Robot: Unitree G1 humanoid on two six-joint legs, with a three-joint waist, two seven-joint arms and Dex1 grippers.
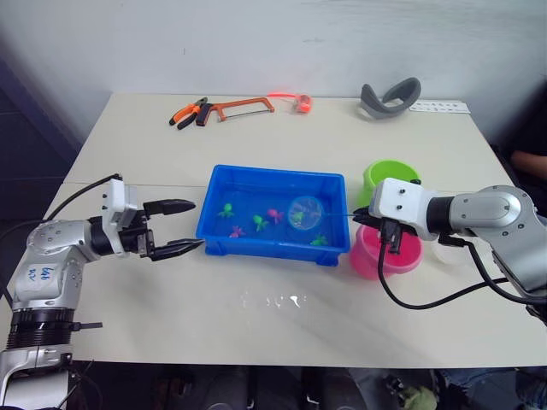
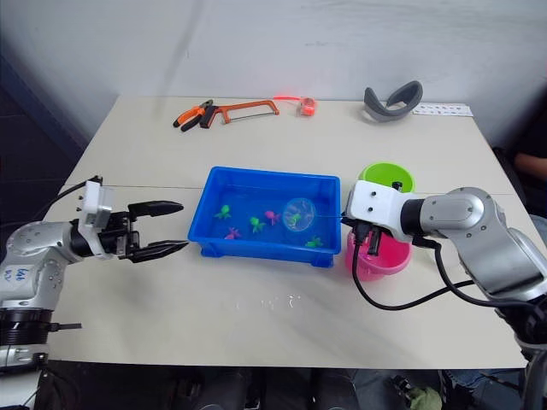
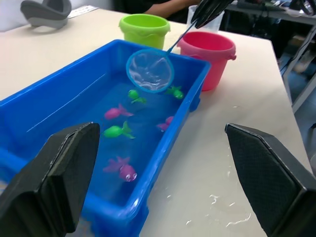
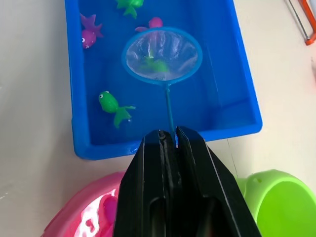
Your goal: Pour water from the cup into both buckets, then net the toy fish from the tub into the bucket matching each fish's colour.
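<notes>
- Left arm (image 1: 51, 265), lower left of the frame: silver-grey shell, white wrist block, blue handwritten marks, black cable.
- Right arm (image 1: 479, 213), right of the frame: silver-grey, white wrist block, looping black cable.
- Both grippers: black fingers (image 1: 171, 206).

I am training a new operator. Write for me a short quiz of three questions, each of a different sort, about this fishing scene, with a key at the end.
1. True or false: the right gripper holds the net by its handle, with the hoop over the blue tub.
2. Multiple choice: the left gripper is A) shut on a fish, B) open beside the tub and holding nothing, C) inside the green bucket.
3. Fill in: the bucket nearer to the right gripper, next to the tub's end, is the ____ bucket.

Key: 1 true; 2 B; 3 pink.
</notes>
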